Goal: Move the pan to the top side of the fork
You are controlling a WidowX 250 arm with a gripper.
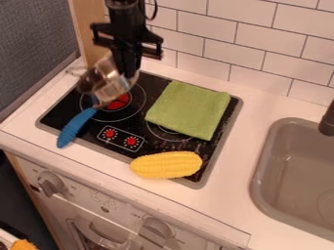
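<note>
The black gripper (128, 71) hangs over the upper left of the stove, shut on the right side of a shiny silver pan (103, 82). The pan is tilted and looks raised over the back-left burner. A fork's blue handle (75, 128) lies at the stove's left front, its narrow metal neck running up toward the pan. The fork's head is hidden behind the pan.
A green cloth (188, 110) covers much of the right burner area, and a yellow corn cob (166, 165) lies at the stove's front right. The sink (293, 171) is at the right. A tiled wall (251, 36) stands behind the counter.
</note>
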